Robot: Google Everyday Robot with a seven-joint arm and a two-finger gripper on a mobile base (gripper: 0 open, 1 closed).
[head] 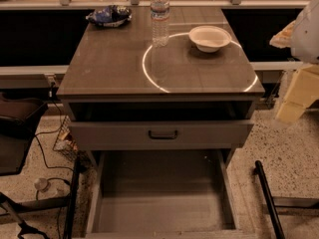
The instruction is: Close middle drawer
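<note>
The middle drawer (162, 198) is pulled far out toward me. Its long plain grey-brown tray is open and empty, and its front lies at the bottom edge of the view, mostly cut off. Above it, the top drawer (199, 135) with a small dark bar handle (163, 134) stands slightly out from the cabinet. My gripper (291, 103), made of cream-coloured parts under a white arm, hangs at the right edge. It is beside the cabinet's right side, above the floor, and touches no drawer.
On the cabinet top (109, 63) stand a water bottle (160, 16), a white bowl (210, 38) and a dark snack bag (108, 15). A black bar (269, 198) lies on the floor at right. Cables and a wire basket (62, 136) sit at left, next to a dark chair (17, 128).
</note>
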